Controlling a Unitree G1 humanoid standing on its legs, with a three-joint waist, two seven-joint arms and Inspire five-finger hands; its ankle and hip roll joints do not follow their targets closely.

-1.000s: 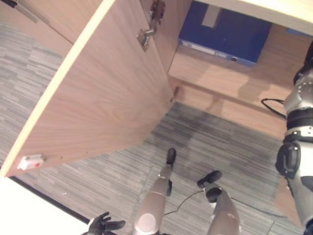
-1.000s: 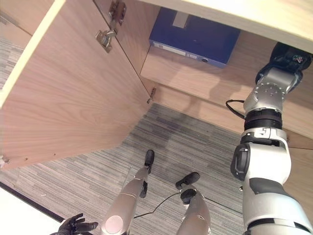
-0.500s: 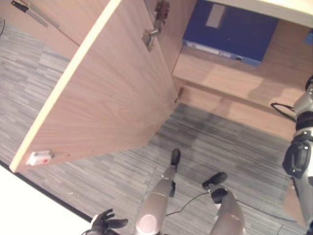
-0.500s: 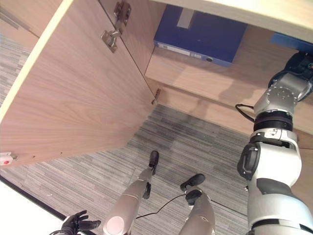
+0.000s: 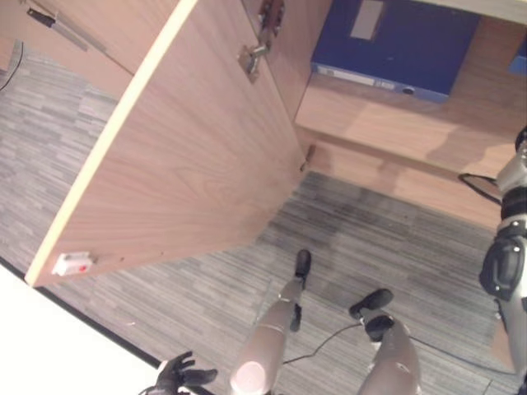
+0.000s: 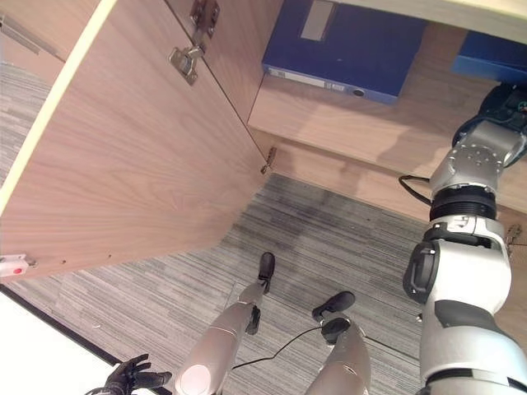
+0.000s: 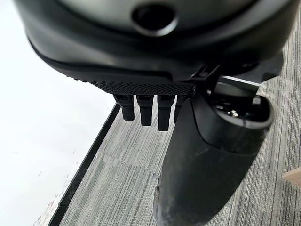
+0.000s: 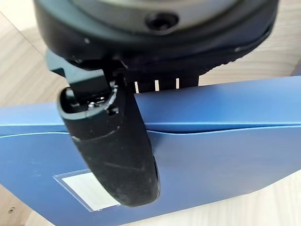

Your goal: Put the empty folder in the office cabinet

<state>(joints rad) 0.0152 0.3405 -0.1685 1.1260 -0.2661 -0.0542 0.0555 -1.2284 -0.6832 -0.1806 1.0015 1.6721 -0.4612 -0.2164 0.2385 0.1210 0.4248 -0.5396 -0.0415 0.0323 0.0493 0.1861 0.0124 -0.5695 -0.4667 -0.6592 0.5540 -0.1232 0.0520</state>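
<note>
A: Right hand [image 8: 117, 141], fingers first?
B: In its wrist view the thumb lies across the face of a blue folder [image 8: 225, 155] and the fingers go behind the folder's upper edge, so the hand pinches the folder between thumb and fingers. A clear label pocket [image 8: 89, 190] sits on the folder face just beside the thumb tip.

A: Where is that folder in the head views?
B: At about 1 o'clock in the right eye view, a blue corner [image 6: 490, 58] shows in the cabinet [image 6: 362, 123] just above the raised right arm. I cannot tell whether it rests on the shelf.

A: Anything else on the shelf?
B: A blue binder [image 6: 350, 45] lies flat near 12 o'clock, well apart from the held folder, spine toward the opening.

A: Left hand?
B: Left hand [image 6: 132, 378] hangs low at 7 o'clock, fingers spread and relaxed, holding nothing. Its wrist view shows the fingers [image 7: 143, 108] straight in a row over the grey carpet [image 7: 117, 188].

A: Door?
B: The cabinet door [image 5: 181, 156] stands wide open from 11 to 8 o'clock, hinge [image 5: 251, 58] at its top, a white catch [image 5: 70, 263] near its free corner.
</note>
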